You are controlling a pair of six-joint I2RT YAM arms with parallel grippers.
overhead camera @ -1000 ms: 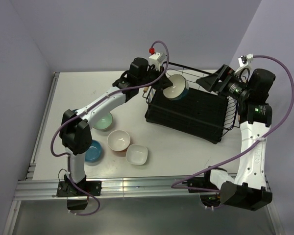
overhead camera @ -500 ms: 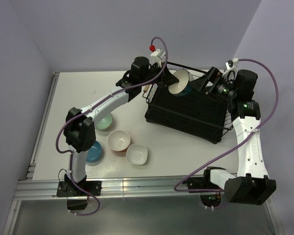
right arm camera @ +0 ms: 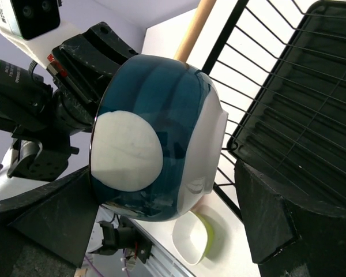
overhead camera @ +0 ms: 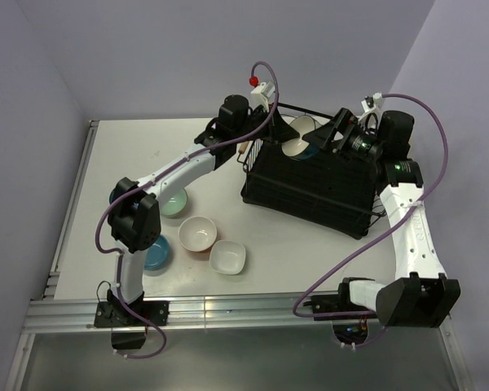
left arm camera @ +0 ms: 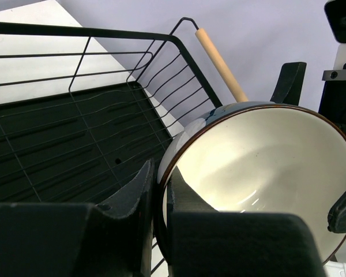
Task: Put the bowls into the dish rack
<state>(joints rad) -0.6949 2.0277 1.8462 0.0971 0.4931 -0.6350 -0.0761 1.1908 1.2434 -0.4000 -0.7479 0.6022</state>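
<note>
Pale grey tabletop (overhead camera: 130,147) carries everything. The large black wire dish rack with a black base tray (overhead camera: 310,191) sits on its right half, angled, long side running away to the right. Both my arms reach to the rack's far left end. The round bowl with a cream inside, thin brown rim and dark blue-and-white outside (left arm camera: 259,167) hangs there in the air above the rack, just beside the light wooden handle (left arm camera: 221,56). It is tipped on its side, with the opening facing my left wrist and the patterned side facing my right wrist. My left gripper (left arm camera: 160,184) pinches that bowl's rim, one finger inside and one outside, jaws nearly together. My right gripper (overhead camera: 326,137) is spread wide with a finger on each side of the bowl's body. The right-hand finger is clear of it; on the other side I can't tell whether there is contact. Five more bowls sit on the table left of the rack and well apart from it, clustered near my left arm: a dark blue one mostly hidden under it, the mint green round bowl (overhead camera: 174,204), the blue round bowl (overhead camera: 156,252), the white round bowl with an orange outside (overhead camera: 197,235) and the squarish white bowl (overhead camera: 227,257). The last two almost touch.
</note>
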